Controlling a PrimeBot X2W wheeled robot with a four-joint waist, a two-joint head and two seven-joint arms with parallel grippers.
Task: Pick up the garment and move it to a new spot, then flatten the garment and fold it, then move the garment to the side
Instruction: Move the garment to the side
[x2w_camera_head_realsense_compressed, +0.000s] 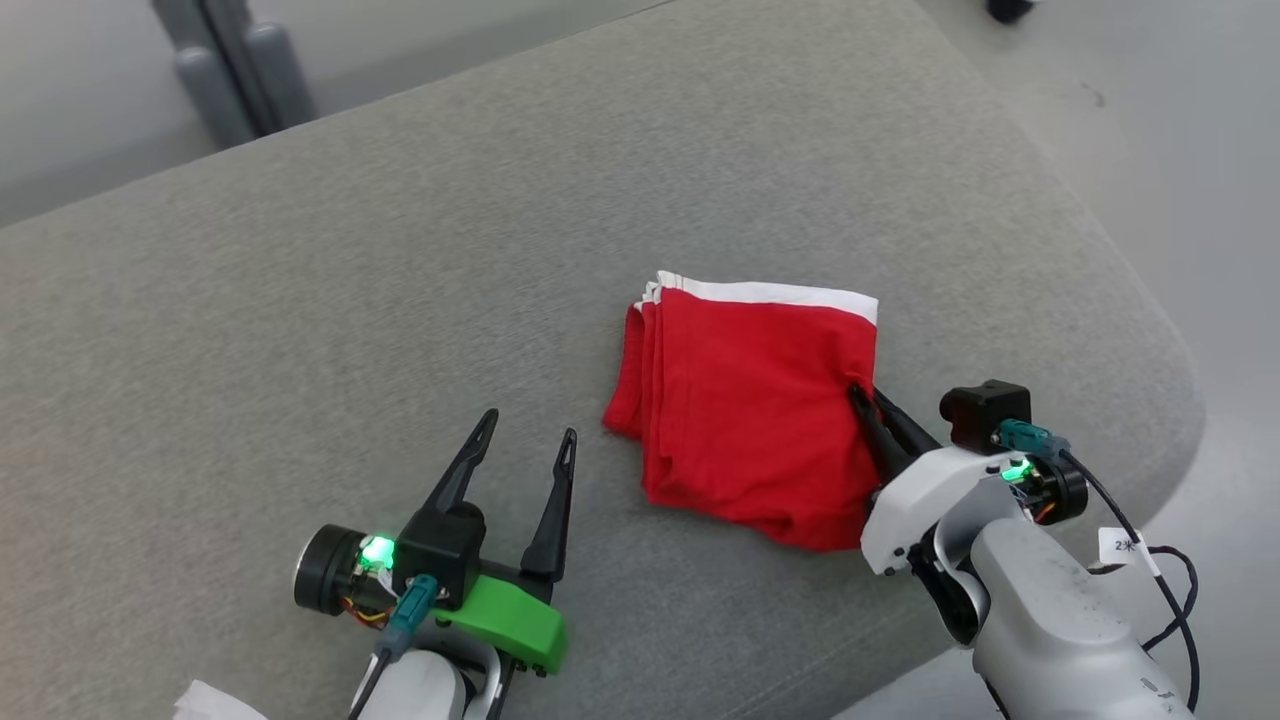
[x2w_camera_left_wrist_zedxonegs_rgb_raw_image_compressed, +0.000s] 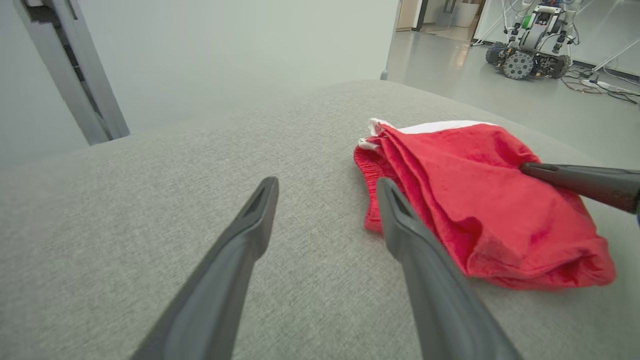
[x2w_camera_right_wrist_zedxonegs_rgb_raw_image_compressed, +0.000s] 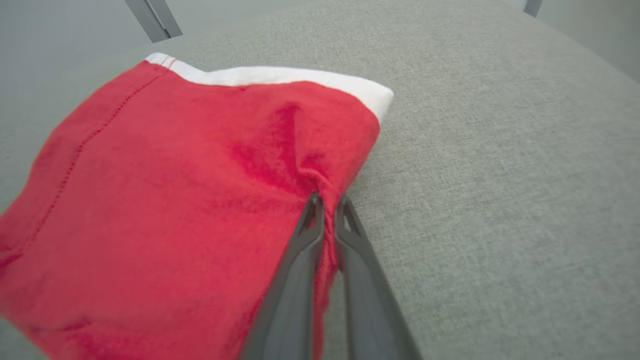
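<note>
Where the right gripper (x2w_camera_right_wrist_zedxonegs_rgb_raw_image_compressed: 327, 200) bites: jaws almost closed, pinching the right edge of the red garment (x2w_camera_head_realsense_compressed: 750, 420), cloth puckered at the tips.
Left gripper (x2w_camera_head_realsense_compressed: 530, 425): spread wide, holding nothing, just left of the garment, fingers pointing across bare cushion (x2w_camera_head_realsense_compressed: 300, 300).
Garment: folded into a layered square, white band along its far edge, lying on the cushion's right part.
Left wrist view: fold layers edge-on; beyond, a grey post (x2w_camera_left_wrist_zedxonegs_rgb_raw_image_compressed: 75, 75) and another wheeled robot (x2w_camera_left_wrist_zedxonegs_rgb_raw_image_compressed: 530, 45) on the floor.
</note>
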